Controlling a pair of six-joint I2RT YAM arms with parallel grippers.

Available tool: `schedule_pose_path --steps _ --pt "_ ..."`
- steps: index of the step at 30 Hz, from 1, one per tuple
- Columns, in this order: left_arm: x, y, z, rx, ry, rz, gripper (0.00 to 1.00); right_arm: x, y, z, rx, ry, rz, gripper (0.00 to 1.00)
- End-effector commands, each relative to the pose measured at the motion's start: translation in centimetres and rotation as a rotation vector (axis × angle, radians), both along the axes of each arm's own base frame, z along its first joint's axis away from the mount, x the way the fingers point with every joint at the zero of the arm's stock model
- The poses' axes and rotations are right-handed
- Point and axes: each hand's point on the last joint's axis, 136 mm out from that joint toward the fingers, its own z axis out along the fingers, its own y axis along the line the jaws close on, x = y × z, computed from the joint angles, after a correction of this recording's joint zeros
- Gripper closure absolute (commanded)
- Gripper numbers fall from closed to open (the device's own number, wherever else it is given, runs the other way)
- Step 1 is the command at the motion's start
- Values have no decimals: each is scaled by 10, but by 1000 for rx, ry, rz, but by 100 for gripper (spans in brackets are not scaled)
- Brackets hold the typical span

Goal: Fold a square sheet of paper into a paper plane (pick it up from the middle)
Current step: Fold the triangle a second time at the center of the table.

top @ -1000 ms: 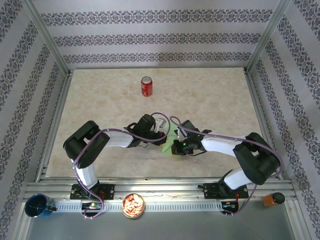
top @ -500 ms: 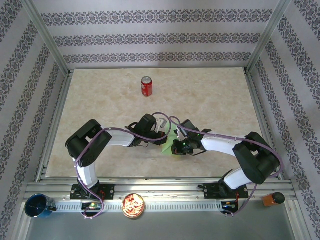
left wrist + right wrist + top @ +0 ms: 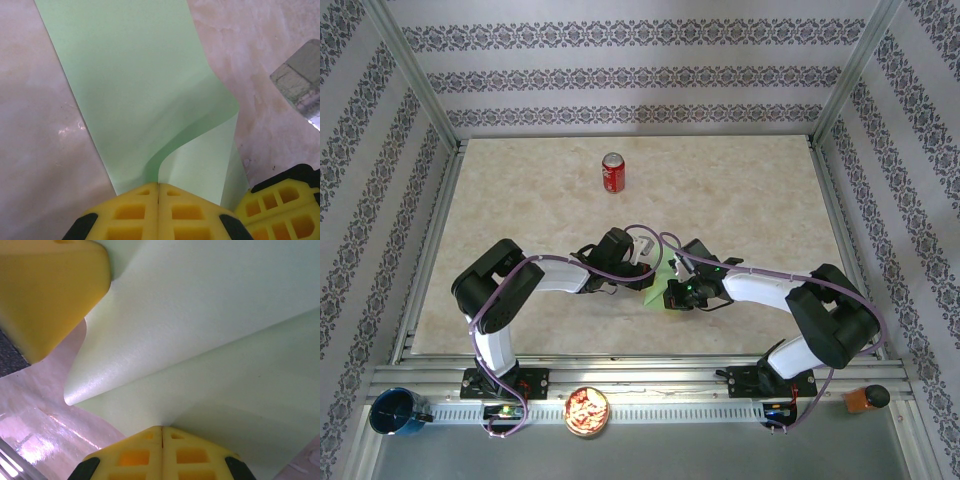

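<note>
Two tools pinching one green sheet low over the table (image 3: 520,200).
The square sheet of paper (image 3: 135,90) lies flat ahead of the left tool (image 3: 158,192) and curls up into its pressed-together jaws. The right tool (image 3: 162,432), just beside it, clamps another edge. If the tools draw apart, the thin paper could tear. A shallow pinch may slip, or the curl may crease crookedly.

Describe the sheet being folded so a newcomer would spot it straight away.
On the beige table, look where both arms meet near the front edge. There the left gripper and right gripper pinch the square sheet of paper: thin, light green, curled, unlike the upright red can farther back.
</note>
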Motion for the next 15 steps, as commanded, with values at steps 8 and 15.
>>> schedule_pose_path --steps 8,15 --pt "4 1 -7 11 14 -16 99 -9 -14 -12 -68 46 -5 98" --pt "2 1 -12 21 32 -20 99 -8 -14 -11 -67 46 -8 97"
